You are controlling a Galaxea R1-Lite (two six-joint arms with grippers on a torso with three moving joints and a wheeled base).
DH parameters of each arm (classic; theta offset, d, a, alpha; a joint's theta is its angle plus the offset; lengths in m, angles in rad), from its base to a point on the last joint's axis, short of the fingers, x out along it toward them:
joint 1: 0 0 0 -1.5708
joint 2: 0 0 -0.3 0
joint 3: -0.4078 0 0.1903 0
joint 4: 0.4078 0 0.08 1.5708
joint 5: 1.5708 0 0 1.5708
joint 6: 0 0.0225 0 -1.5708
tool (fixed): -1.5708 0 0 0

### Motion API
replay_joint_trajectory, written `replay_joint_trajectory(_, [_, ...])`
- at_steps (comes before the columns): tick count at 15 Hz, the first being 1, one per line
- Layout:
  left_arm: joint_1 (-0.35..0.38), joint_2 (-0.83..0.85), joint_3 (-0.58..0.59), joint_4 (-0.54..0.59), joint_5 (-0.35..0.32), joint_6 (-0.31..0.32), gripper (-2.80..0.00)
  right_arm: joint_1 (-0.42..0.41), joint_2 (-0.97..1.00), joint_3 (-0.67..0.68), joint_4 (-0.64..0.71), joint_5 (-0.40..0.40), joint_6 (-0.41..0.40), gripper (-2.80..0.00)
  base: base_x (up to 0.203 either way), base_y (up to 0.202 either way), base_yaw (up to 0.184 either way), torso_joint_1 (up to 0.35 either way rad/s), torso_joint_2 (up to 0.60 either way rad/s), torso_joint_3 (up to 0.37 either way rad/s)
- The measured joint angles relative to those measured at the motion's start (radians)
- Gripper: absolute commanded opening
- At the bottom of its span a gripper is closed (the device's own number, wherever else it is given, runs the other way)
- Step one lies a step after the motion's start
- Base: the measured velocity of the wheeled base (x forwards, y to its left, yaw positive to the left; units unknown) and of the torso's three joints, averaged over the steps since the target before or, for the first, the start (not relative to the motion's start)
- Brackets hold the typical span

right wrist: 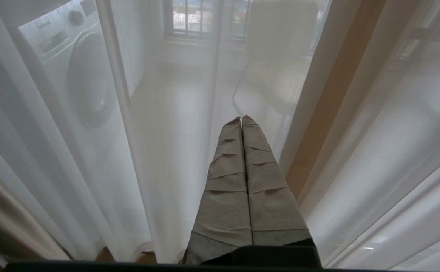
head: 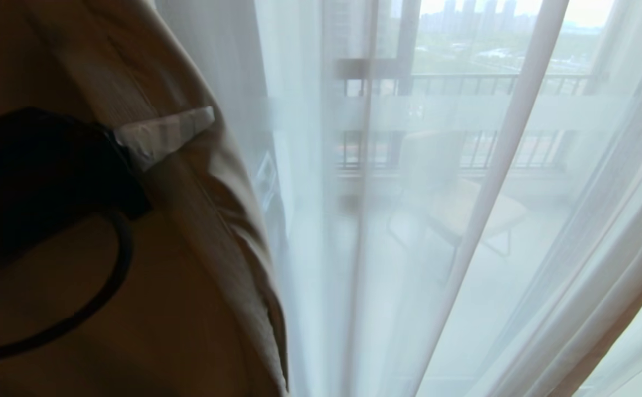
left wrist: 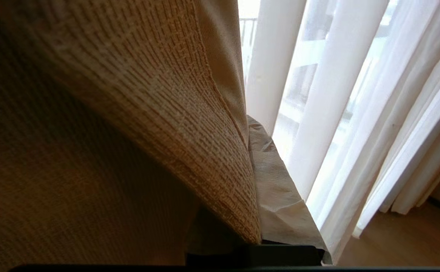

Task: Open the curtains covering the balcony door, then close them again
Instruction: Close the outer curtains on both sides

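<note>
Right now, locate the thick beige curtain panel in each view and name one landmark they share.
Head view: the thick beige curtain panel fills the left side, with the left gripper clamped on it.
Left wrist view: it covers the left half, draped over one finger.
Right wrist view: not clearly in it.
Shared landmark: the sheer white curtain.

Daylight from outside, strong backlight, dim foreground

Bright daylight pours through the sheer white layer (head: 464, 231), washing out the balcony beyond the right gripper (right wrist: 241, 120) into soft haze. The beige curtain panel (left wrist: 110, 124) draped over the left gripper (head: 188, 124) sits in warm shadow, its weave crisp near the jaws, while the arm behind them reads as a black silhouette.
</note>
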Motion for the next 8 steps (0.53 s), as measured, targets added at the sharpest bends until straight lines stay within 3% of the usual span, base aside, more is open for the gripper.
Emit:
replay_joint_trajectory(4, [0.017,-0.006,0.0,-0.008,0.147,0.004,-2.8,0.0,0.0,0.0,0.0,0.0,0.0,-2.8,0.0,0.0,0.0,0.0,0.0,0.0])
replay_joint_trajectory(8, [0.139,-0.03,-0.011,-0.01,0.18,0.007,-2.8,0.0,0.0,0.0,0.0,0.0,0.0,-2.8,0.0,0.0,0.0,0.0,0.0,0.0])
